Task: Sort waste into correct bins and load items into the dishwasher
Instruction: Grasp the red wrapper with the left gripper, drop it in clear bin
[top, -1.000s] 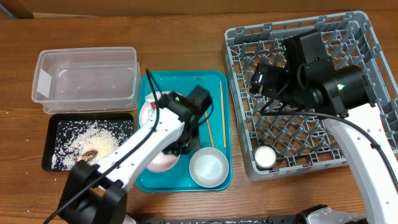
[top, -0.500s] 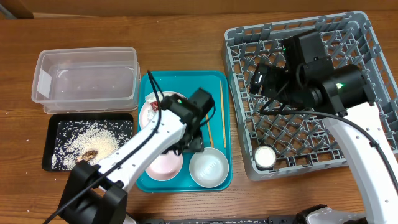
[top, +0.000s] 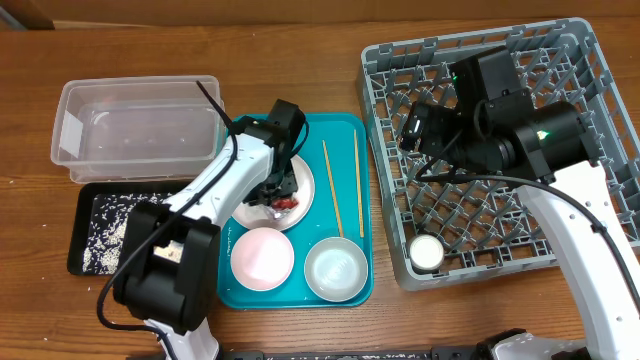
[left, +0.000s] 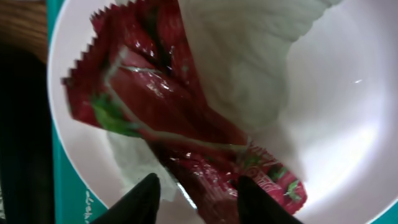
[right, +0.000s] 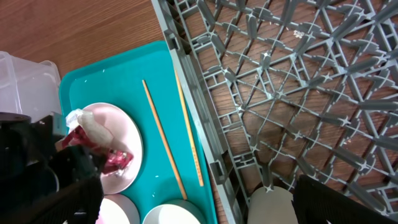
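Note:
The red-and-silver wrapper and the white napkin lie together on a white plate at the far left of the teal tray. My left gripper is open just above this plate, its fingertips either side of the wrapper's end; it also shows in the overhead view. My right gripper is open and empty above the near left edge of the grey rack. A small white cup stands in the rack's near left corner. Two chopsticks lie on the tray.
A pale-pink plate and a white bowl sit at the front of the teal tray. The clear tub stands at far left. The black tray in front of it holds rice.
My left gripper has moved from over the pale-pink plate at the tray's front to the far plate with the wrapper and napkin. The right arm has not moved.

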